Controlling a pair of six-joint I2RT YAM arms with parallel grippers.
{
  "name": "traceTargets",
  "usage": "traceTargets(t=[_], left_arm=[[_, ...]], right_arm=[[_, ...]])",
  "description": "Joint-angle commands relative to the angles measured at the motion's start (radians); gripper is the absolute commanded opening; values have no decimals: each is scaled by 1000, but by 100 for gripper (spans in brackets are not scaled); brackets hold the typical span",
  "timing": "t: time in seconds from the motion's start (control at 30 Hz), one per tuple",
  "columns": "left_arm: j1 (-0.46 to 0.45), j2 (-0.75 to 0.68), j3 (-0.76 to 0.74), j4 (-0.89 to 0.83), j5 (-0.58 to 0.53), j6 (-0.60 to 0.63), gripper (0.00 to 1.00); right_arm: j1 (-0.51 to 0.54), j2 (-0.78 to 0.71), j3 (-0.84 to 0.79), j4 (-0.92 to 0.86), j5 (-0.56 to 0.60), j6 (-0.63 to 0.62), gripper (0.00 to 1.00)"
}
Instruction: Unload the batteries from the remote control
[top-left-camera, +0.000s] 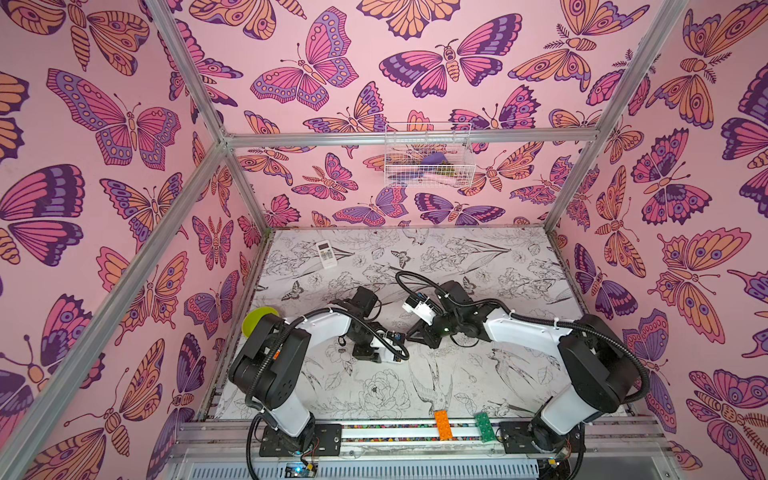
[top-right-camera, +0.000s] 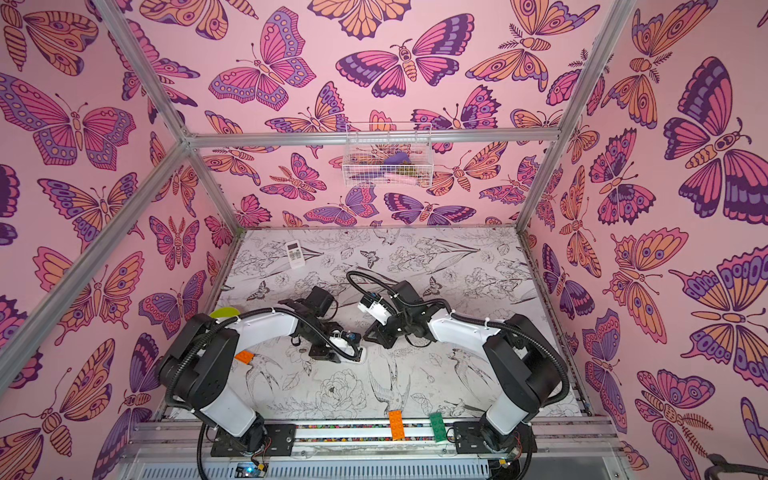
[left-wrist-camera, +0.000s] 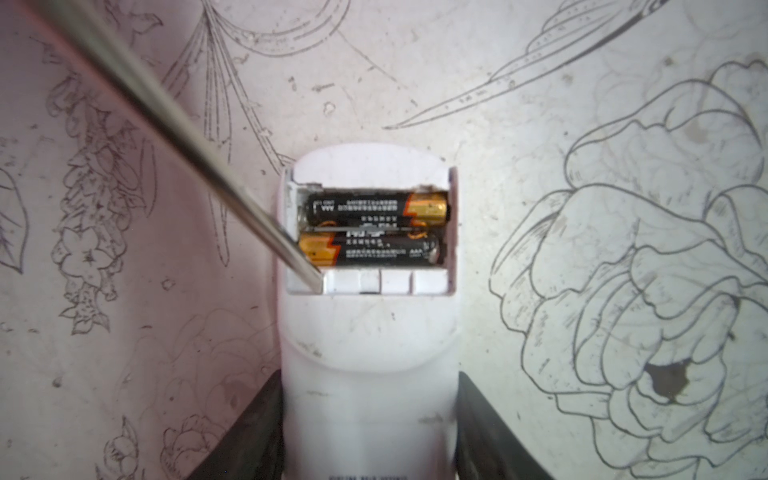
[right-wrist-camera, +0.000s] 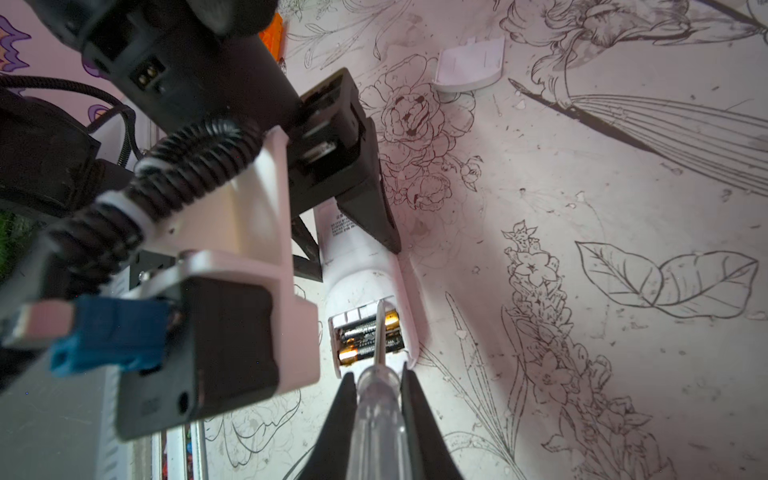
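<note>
Set on a pale desk (top-left-camera: 457, 374) printed with black-line flowers, leaves and birds, scuffed and speckled. Walled on three sides in pink butterfly paper, with aluminium bars (top-left-camera: 311, 139) at the corners and a white wire basket (top-left-camera: 428, 174) hung on the back wall, upper centre in both top views.

Two remotes: a second remote (top-left-camera: 326, 254) lying alone at the desk's upper left, and the remote control (left-wrist-camera: 365, 374) back-up near the middle, clamped across its sides by the left fingers (left-wrist-camera: 249, 436), spread about halfway. Two batteries (left-wrist-camera: 365, 205) side by side in its open compartment, gold ends pointing opposite ways. One battery cover (right-wrist-camera: 469, 68) off on the desk, apart from it. One screwdriver (right-wrist-camera: 376, 415), clear handle pinched tight in the right fingers (right-wrist-camera: 332, 436), steel tip down in a corner of the compartment just beside one gold end. Three bricks: an orange brick (top-left-camera: 443, 424) and a green brick (top-left-camera: 484, 428) on the front rail at lower centre, another orange brick (top-right-camera: 244, 356) by the left arm. One yellow-green disc (top-left-camera: 257, 320) behind that arm, left of centre.
</note>
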Motion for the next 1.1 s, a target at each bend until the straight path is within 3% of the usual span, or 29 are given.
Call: traceTargets(t=[0.0, 0.2, 0.4, 0.7, 1.07], left_arm=[[-16, 21, -35, 19, -8, 7, 51], [-16, 22, -37, 21, -12, 9, 51], [-16, 25, -35, 20, -13, 8, 51], [-16, 26, -35, 20, -15, 7, 51], [-16, 26, -34, 20, -17, 7, 51]], right_arm=[[4, 23, 20, -113, -109, -19, 0], [2, -55, 18, -154, 2, -66, 0], [6, -179, -123, 51, 106, -54, 0], [96, -171, -131, 72, 286, -143, 0], [126, -172, -144, 53, 322, -188, 0]])
